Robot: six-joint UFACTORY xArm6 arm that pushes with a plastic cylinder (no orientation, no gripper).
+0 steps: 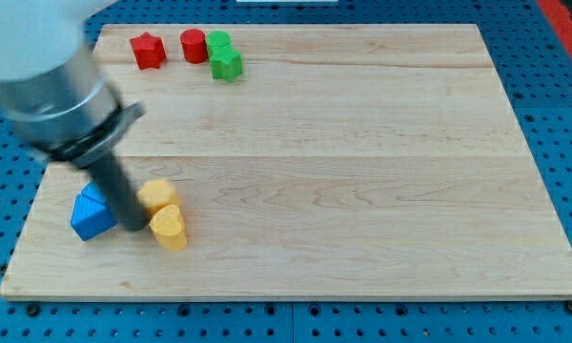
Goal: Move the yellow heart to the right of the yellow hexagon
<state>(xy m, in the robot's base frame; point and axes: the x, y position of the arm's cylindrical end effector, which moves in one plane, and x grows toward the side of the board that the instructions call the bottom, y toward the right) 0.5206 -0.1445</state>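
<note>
The yellow heart (169, 228) lies near the board's bottom left. The yellow hexagon (157, 194) sits just above it and slightly left, touching or nearly touching it. My tip (135, 229) is down on the board just left of the yellow heart and below-left of the hexagon, between these and a blue block. The rod runs up and left to the grey arm body, which hides part of the board's left edge.
A blue triangular block (92, 215) lies just left of my tip. At the view's top left stand a red star (148, 50), a red cylinder (193, 45), a green cylinder (218, 42) and a green star-like block (227, 64). The wooden board (362, 162) lies on blue pegboard.
</note>
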